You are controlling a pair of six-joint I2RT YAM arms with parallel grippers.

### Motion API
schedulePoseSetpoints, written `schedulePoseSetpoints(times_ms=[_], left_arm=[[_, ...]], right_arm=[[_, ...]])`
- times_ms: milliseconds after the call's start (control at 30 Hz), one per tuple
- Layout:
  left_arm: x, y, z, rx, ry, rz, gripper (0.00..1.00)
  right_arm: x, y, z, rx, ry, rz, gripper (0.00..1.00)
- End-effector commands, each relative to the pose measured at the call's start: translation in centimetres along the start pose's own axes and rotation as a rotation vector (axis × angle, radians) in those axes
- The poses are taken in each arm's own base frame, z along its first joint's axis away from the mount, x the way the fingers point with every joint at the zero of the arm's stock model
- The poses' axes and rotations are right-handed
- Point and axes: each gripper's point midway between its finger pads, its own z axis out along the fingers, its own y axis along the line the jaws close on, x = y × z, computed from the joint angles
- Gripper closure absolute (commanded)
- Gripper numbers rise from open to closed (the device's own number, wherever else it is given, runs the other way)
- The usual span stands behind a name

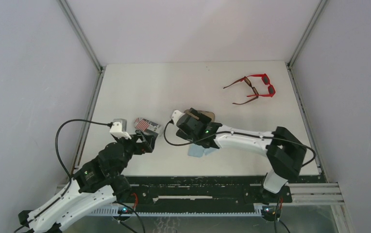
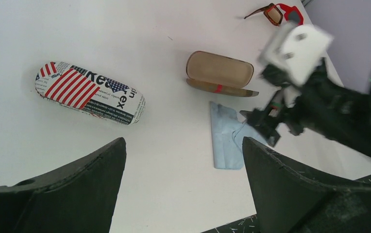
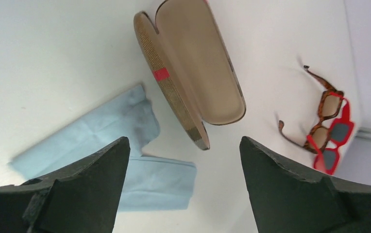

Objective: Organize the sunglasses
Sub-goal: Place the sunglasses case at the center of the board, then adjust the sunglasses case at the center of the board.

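The red sunglasses (image 1: 270, 90) and the slimmer brown sunglasses (image 1: 251, 91) lie touching at the table's far right, temple arms unfolded. In the right wrist view the red pair (image 3: 340, 132) lies against the brown pair (image 3: 327, 104). My right gripper (image 1: 195, 119) hovers open and empty over the open brown case (image 3: 193, 73), well short of the sunglasses. My left gripper (image 1: 146, 141) is open and empty, just in front of the closed flag-print case (image 2: 90, 93). Both pairs show at the top of the left wrist view (image 2: 276, 13).
Two light blue cloths (image 3: 106, 141) lie overlapping under the right arm, near the front edge (image 1: 200, 151). The right arm (image 2: 319, 102) crosses the right side of the left wrist view. Walls enclose the table on three sides.
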Motion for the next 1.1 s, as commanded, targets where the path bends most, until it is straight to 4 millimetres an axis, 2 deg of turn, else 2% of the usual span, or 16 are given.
schedulePoseSetpoints(times_ms=[0, 67, 167, 300, 467, 667, 800, 1067], left_arm=[[-0.2, -1.2, 0.7, 0.031, -0.005, 0.002, 0.07], [-0.2, -1.6, 1.0, 0.042, -0.001, 0.011, 0.07], [-0.1, -2.5, 1.6, 0.066, 0.009, 0.033, 0.07], [0.2, -3.8, 3.0, 0.103, 0.035, 0.055, 0.07], [0.8, -3.8, 5.8, 0.106, 0.089, 0.028, 0.08], [1.6, -3.9, 8.0, 0.102, 0.153, 0.061, 0.09], [2.4, -3.9, 8.2, 0.112, 0.173, 0.064, 0.11], [3.5, -3.5, 8.1, 0.112, 0.198, 0.061, 0.15]], right_arm=[[-1.9, -1.5, -4.4, -0.023, -0.122, 0.35, 0.19], [-1.7, -2.7, -5.3, 0.006, -0.14, 0.499, 0.2], [0.0, -4.3, -5.5, 0.039, -0.109, 0.716, 0.23], [3.6, -5.6, -3.6, 0.033, -0.006, 0.992, 0.26], [6.1, -6.6, -1.1, 0.009, 0.048, 1.169, 0.28], [7.0, -7.2, 2.2, -0.033, 0.072, 1.217, 0.34], [7.2, -7.4, 4.0, -0.088, 0.074, 1.239, 0.42], [7.1, -7.5, 7.4, -0.116, 0.112, 1.21, 0.5]])
